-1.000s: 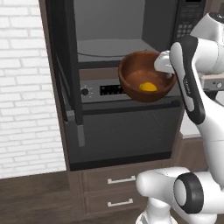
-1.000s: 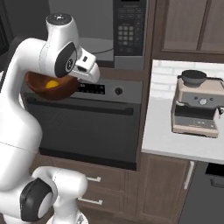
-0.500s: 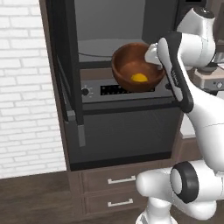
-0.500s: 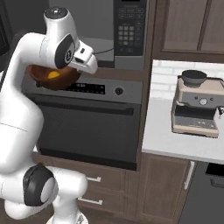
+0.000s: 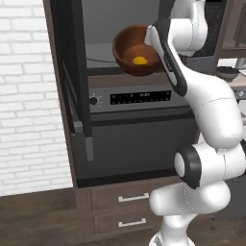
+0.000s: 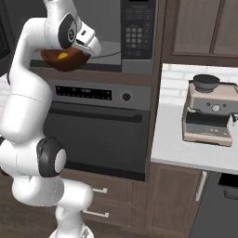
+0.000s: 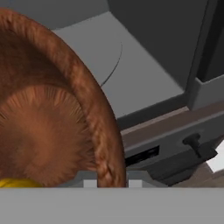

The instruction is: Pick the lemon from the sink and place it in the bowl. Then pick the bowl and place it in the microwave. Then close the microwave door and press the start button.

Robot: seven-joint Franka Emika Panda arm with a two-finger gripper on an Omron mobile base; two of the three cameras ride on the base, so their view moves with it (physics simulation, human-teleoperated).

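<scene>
One lemon (image 5: 140, 60) lies in the bottom of the bowl (image 5: 134, 49), which the gripper (image 5: 151, 37) holds by its rim, jaws narrowed onto the wall. The bowl hangs in the air, tilted, just in front of the open microwave (image 5: 122, 29), above its front edge. The microwave door (image 5: 72, 72) stands swung out at the left, over the oven (image 5: 139, 129) below.
</scene>
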